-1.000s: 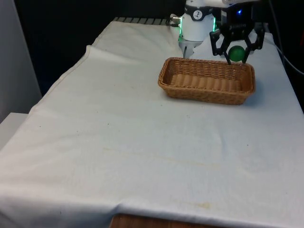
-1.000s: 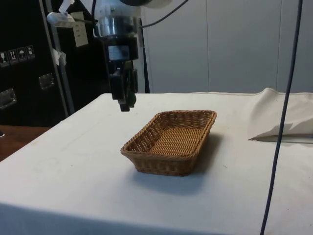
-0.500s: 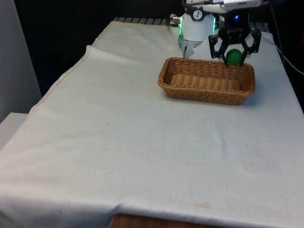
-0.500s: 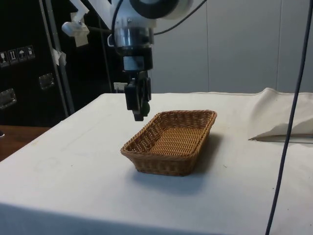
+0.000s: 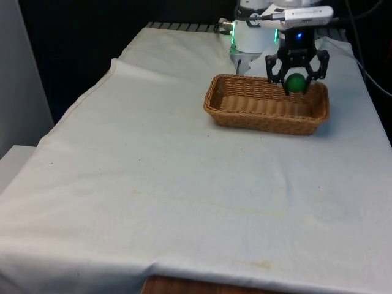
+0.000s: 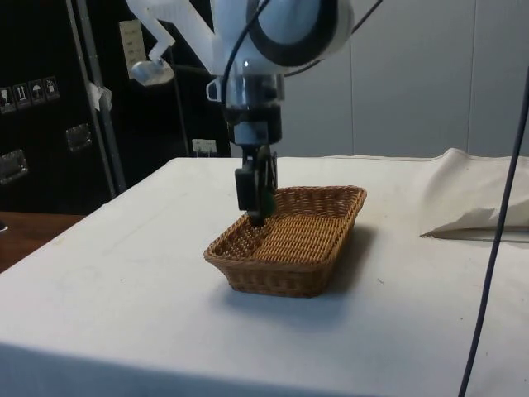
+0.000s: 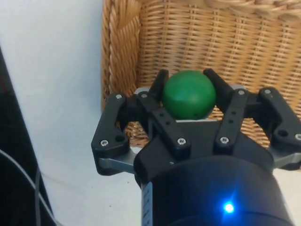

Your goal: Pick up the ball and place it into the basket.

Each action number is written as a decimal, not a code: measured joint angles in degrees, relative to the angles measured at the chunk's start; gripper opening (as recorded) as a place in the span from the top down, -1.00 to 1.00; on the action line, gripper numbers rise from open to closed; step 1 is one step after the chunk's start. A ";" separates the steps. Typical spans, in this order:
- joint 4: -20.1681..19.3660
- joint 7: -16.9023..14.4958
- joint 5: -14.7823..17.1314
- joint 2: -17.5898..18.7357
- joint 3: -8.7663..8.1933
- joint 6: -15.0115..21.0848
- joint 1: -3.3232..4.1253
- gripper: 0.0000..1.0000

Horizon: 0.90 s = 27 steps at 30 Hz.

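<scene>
Green ball (image 5: 296,82), round and smooth, sits clamped between the two fingers of our black two-finger gripper (image 5: 297,84), and we see the same hold in the wrist view, where the ball (image 7: 188,94) is pinched on both sides by the fingers (image 7: 153,92) of the gripper (image 7: 188,94). We hold it above the rectangular woven wicker basket (image 5: 267,103), over the far end of the basket toward the front view's right, with the ball clear of the basket's floor as far as we can tell. In the side view the gripper (image 6: 258,217) hangs with its tips at about the level of the rim of the basket (image 6: 289,240), near the long side that faces the dark cabinets. In the wrist view the basket's corner and inner wall (image 7: 225,42) lie just beyond the ball. The basket rests on the white cloth (image 5: 184,184) that covers the table.
</scene>
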 measured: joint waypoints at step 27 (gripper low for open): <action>-2.06 5.44 1.03 6.99 3.04 9.85 -0.06 1.00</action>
